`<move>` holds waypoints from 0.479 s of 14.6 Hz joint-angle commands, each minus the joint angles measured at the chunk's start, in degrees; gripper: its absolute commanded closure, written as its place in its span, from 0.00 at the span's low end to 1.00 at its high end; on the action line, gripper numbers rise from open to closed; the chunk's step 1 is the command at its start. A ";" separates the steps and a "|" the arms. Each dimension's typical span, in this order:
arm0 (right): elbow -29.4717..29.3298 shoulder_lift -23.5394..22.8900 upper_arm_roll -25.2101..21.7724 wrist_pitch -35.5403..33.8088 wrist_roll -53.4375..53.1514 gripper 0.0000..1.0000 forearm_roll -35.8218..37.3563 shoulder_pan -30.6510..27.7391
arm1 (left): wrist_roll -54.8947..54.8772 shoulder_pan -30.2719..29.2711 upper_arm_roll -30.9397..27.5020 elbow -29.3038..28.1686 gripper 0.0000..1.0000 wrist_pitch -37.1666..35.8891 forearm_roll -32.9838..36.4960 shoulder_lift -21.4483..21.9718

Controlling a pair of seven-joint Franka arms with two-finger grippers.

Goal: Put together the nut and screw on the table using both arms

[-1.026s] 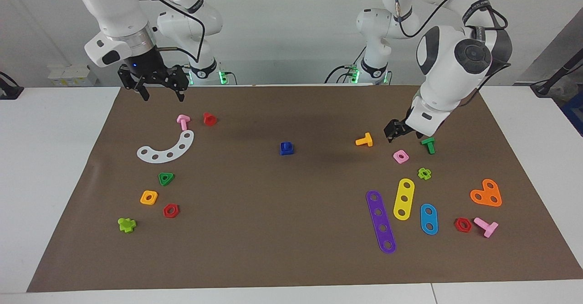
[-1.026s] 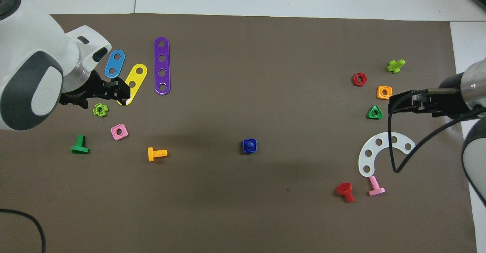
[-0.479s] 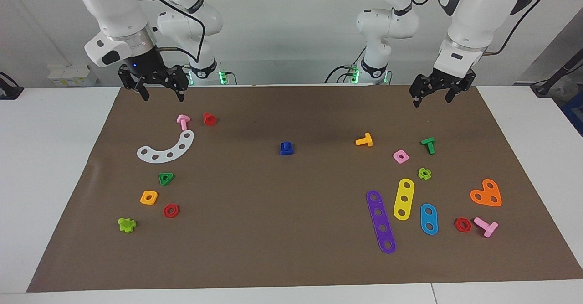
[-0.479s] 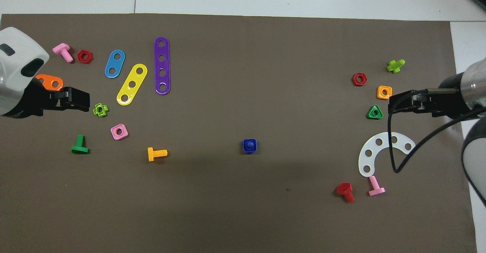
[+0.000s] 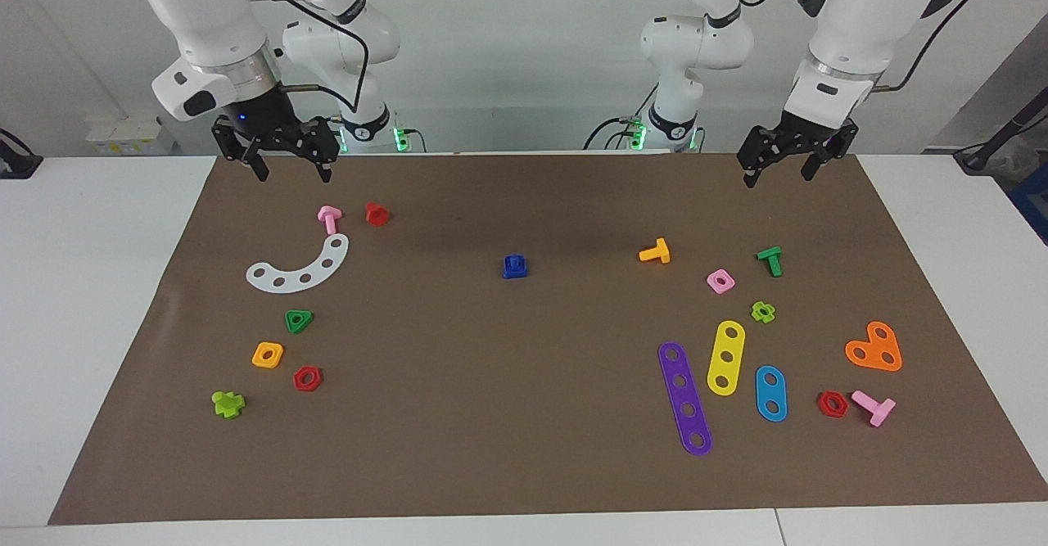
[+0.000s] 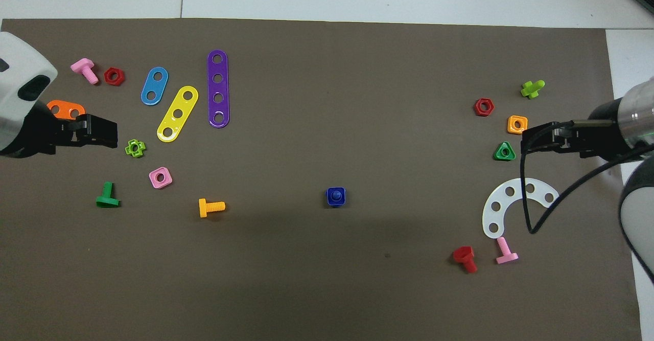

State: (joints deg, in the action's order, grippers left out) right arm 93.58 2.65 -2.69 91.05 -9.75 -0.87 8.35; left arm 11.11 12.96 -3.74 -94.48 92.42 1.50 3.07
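Blue screw (image 6: 335,195) in nut (image 6: 336,201), mid-mat (image 6: 327,290)

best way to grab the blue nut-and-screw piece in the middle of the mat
Come straight down on the dark blue nut and close the jaws across two opposite flat sides. It lies flat with the screw seated in its centre, and no other piece lies close beside it, so the sides look easy to reach.

You will find the screw (image 5: 514,263) seated in the nut (image 5: 515,271) at the mat's (image 5: 508,415) centre. Remaining parts lie toward either arm's end of the mat.
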 commanded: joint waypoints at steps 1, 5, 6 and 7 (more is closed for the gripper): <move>1.60 1.13 0.23 1.24 -1.33 0.00 0.08 0.61 | -5.99 -0.74 -0.30 0.09 0.00 -1.53 -0.98 0.62; 1.60 1.13 0.23 1.24 -1.33 0.00 0.08 0.61 | -6.45 -3.81 -0.30 -0.52 0.00 -1.45 -0.98 0.71; 1.60 1.13 0.23 1.24 -1.24 0.00 0.08 0.61 | -6.45 -3.99 -0.30 -0.61 0.00 -1.45 -0.98 0.97; 1.60 1.13 0.23 1.24 -1.24 0.00 0.08 0.61 | -6.45 -4.08 -0.30 -0.61 0.00 -1.36 -0.98 0.98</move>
State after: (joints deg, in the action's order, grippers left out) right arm 93.59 2.65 -2.68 91.04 -9.79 -0.87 9.09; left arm 5.55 9.70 -4.24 -94.52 91.94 1.48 3.07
